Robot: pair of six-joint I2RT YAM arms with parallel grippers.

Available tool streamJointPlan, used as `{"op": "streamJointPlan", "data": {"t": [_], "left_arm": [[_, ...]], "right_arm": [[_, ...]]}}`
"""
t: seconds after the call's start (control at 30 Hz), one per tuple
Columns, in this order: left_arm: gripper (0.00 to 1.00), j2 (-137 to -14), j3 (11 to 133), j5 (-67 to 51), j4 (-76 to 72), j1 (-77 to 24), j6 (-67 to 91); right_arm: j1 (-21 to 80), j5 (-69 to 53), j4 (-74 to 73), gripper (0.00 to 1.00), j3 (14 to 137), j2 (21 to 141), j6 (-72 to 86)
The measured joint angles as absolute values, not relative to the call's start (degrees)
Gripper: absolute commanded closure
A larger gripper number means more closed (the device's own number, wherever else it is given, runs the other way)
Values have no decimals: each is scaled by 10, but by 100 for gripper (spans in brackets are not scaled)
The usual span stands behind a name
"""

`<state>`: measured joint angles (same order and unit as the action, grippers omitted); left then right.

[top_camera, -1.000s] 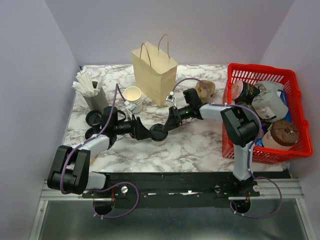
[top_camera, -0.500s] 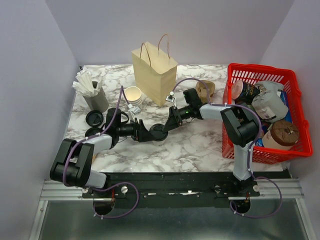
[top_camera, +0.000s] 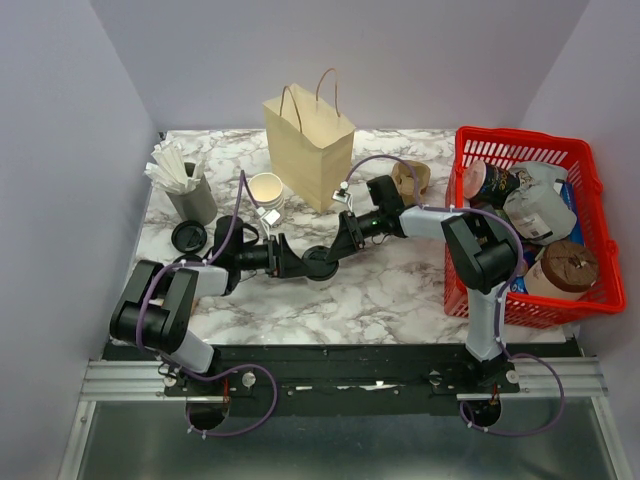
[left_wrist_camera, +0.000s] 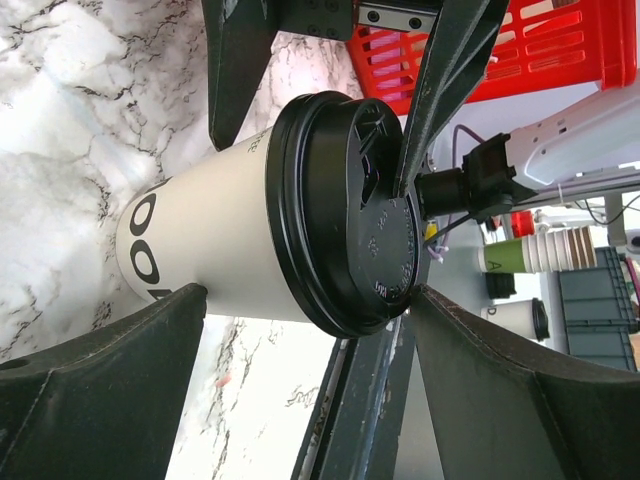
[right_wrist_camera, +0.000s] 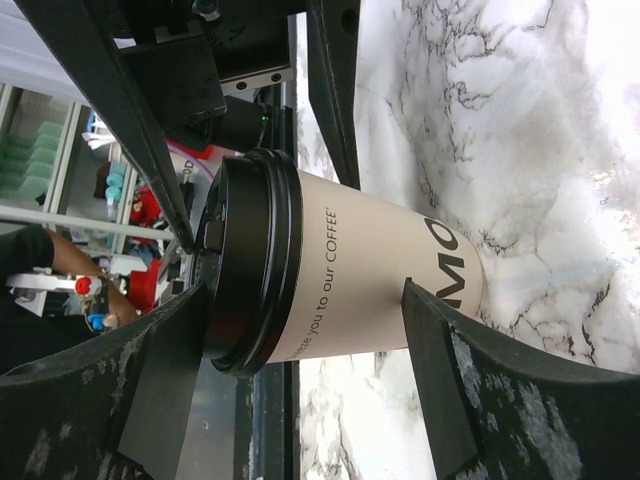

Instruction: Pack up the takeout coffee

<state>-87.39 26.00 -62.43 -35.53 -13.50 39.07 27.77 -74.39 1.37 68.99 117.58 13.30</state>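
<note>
The takeout coffee (top_camera: 318, 262), a white paper cup with a black lid, stands on the marble table in front of the paper bag (top_camera: 310, 150). My left gripper (top_camera: 296, 262) reaches it from the left, and my right gripper (top_camera: 340, 248) reaches it from the right. In the left wrist view the cup (left_wrist_camera: 220, 240) sits just past my open left gripper (left_wrist_camera: 305, 295), with one tip at the lid rim and one at the wall. In the right wrist view the cup (right_wrist_camera: 370, 280) sits the same way at my open right gripper (right_wrist_camera: 302, 292).
A stack of lidless white cups (top_camera: 266, 190) stands left of the bag. Loose black lids (top_camera: 187, 236) and a grey holder of wrapped sticks (top_camera: 190, 195) are at the left. A red basket (top_camera: 500, 136) of containers fills the right side. A brown object (top_camera: 412, 178) lies behind my right arm.
My left arm has swung its lower links right and forward, bringing the gripper a little closer onto the cup. The right arm and the cup have hardly moved.
</note>
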Motion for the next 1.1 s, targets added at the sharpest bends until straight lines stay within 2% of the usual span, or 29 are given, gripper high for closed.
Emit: {"op": "streamJointPlan", "data": {"t": [1.1], "left_arm": [[12,-920,321,-649,-276,-137,306]], "right_arm": [[269,-759,22,19,695,1192,124]]}}
